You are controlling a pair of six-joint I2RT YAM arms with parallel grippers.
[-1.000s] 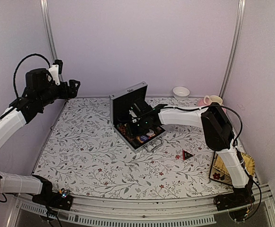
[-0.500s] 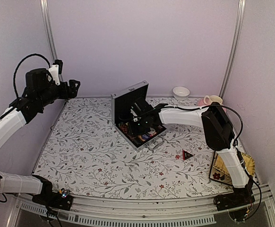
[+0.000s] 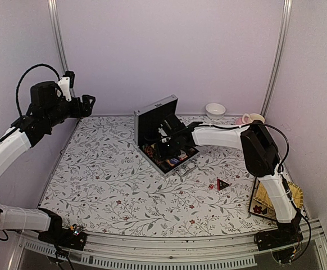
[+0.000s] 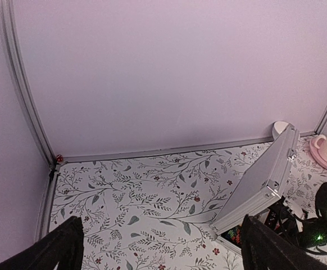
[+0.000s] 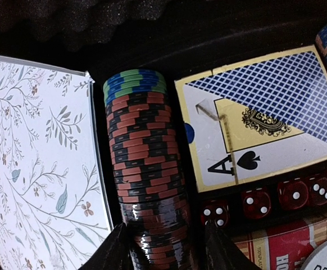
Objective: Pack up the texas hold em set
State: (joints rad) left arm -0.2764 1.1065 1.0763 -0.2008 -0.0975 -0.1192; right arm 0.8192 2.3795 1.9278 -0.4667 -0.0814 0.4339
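The silver briefcase [image 3: 155,116] stands open at mid-table, lid up, and also shows as the case lid [image 4: 259,185] in the left wrist view. My right gripper [image 3: 169,147] reaches into its black lining. There the right gripper [image 5: 166,250] is part open around a red-and-black chip stack [image 5: 146,157] lying in the leftmost slot, one finger on each side. Beside the stack lie a card deck [image 5: 259,124] with an ace of spades and a row of red dice [image 5: 256,202]. The black-red triangular marker [image 3: 222,184] lies on the cloth outside the case. My left gripper [image 3: 90,104] hangs open, high at the far left.
A white bowl [image 3: 215,109] and a pink cup on a saucer [image 3: 253,118] stand at the back right. A yellow woven tray [image 3: 263,200] sits near the right arm's base. Walls close in the table on three sides.
The briefcase has slid a little to the right and its lid stands slightly more upright, with my right gripper inside it. The left arm has not moved.
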